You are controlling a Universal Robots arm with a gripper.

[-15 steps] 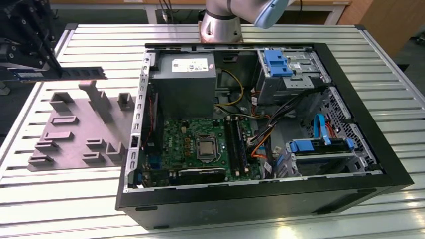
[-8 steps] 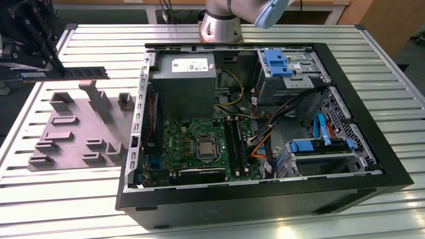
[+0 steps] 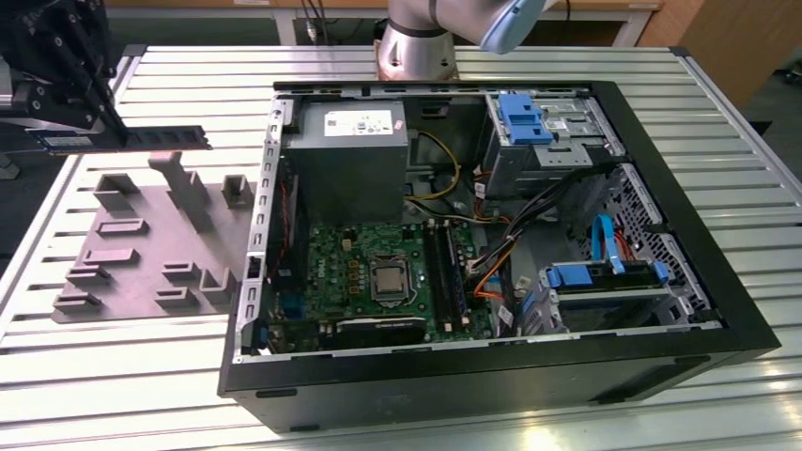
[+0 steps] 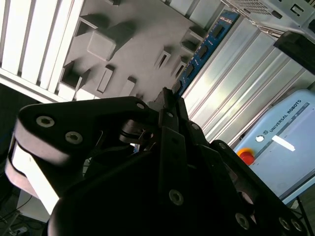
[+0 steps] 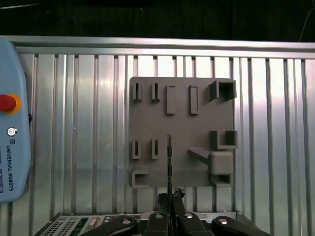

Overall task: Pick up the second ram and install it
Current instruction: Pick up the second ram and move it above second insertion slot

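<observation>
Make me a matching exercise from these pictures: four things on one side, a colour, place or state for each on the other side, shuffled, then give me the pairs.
1. second ram
2. fixture plate
3. drive bracket
4. motherboard

A. bright blue
B. green, with a square socket
C. grey, flat on the slatted table
D. held in the gripper

Pairs: 1-D, 2-C, 3-A, 4-B

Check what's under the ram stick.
A gray slotted tray on the table; the gripper holds the stick above it. In the first wrist view the stick's edge hides a thin strip.
</observation>
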